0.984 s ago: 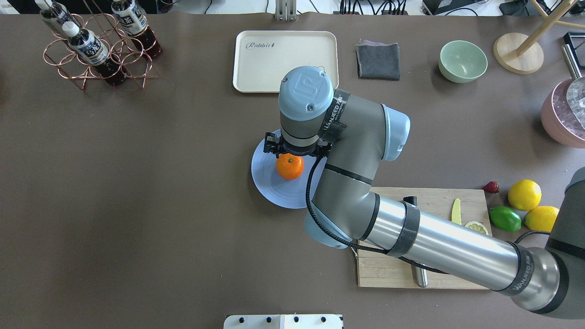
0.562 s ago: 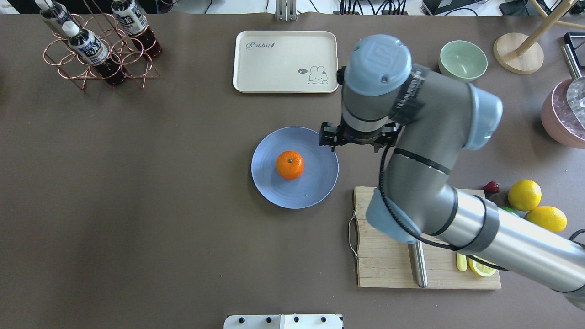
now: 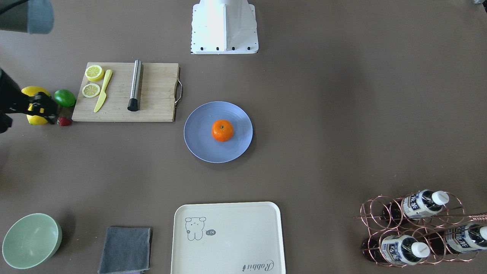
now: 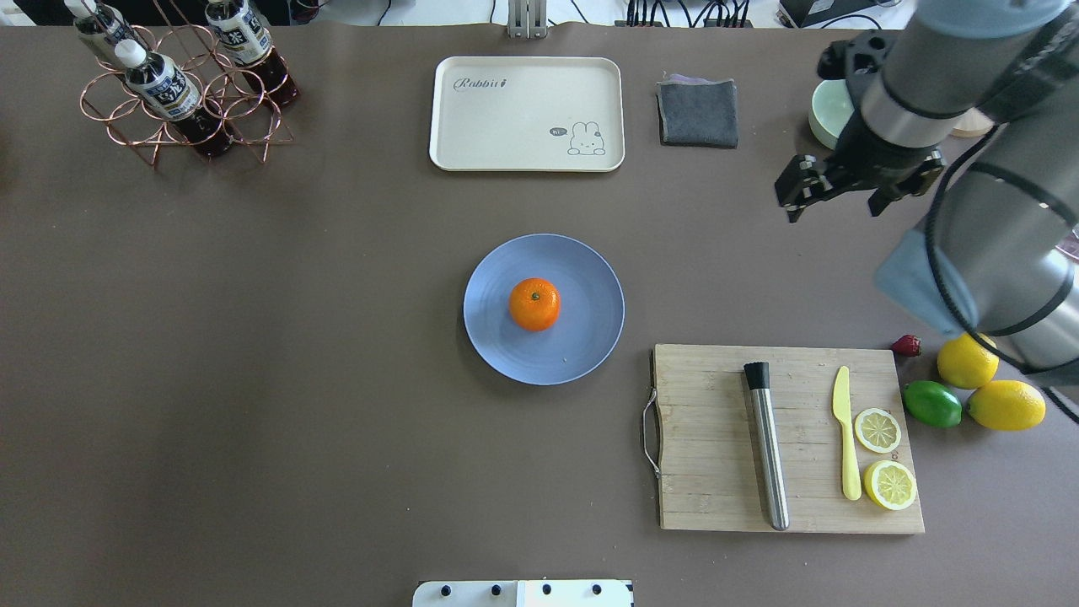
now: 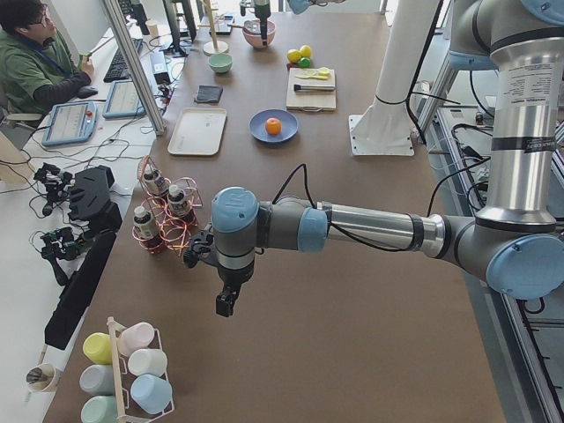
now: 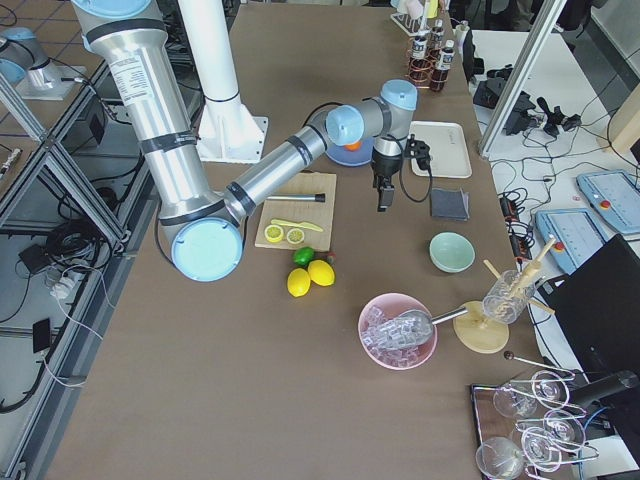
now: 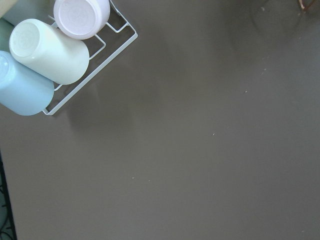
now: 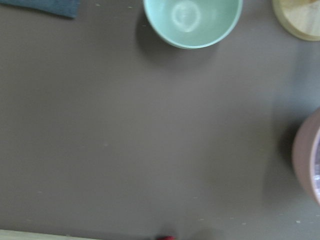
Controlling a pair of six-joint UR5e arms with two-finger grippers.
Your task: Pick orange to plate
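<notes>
The orange [image 4: 534,304] sits by itself in the middle of the pale blue plate [image 4: 590,278], stem dot up; the front-facing view shows the same orange [image 3: 222,130] on the plate [image 3: 198,133]. My right gripper [image 4: 839,198] hangs high over bare table at the far right, well clear of the plate, its fingers apart and nothing between them. It also shows as my right gripper [image 6: 383,200] in the right side view. My left gripper [image 5: 226,304] hovers far off by the cup rack, empty, seen only from the side, so I cannot tell whether it is open.
A wooden cutting board [image 4: 716,472] with a steel rod, a yellow knife and lemon slices lies right of the plate. Lemons [image 4: 967,359], a lime [image 4: 931,403] and a strawberry [image 4: 906,345] sit beside it. Mint bowl [image 8: 192,20], grey cloth [image 4: 697,111], cream tray [image 4: 527,114], bottle rack [image 4: 181,93].
My right gripper has come off the orange, leaving it on the plate, and swung right and back toward the mint bowl. The cutting board is now uncovered.
</notes>
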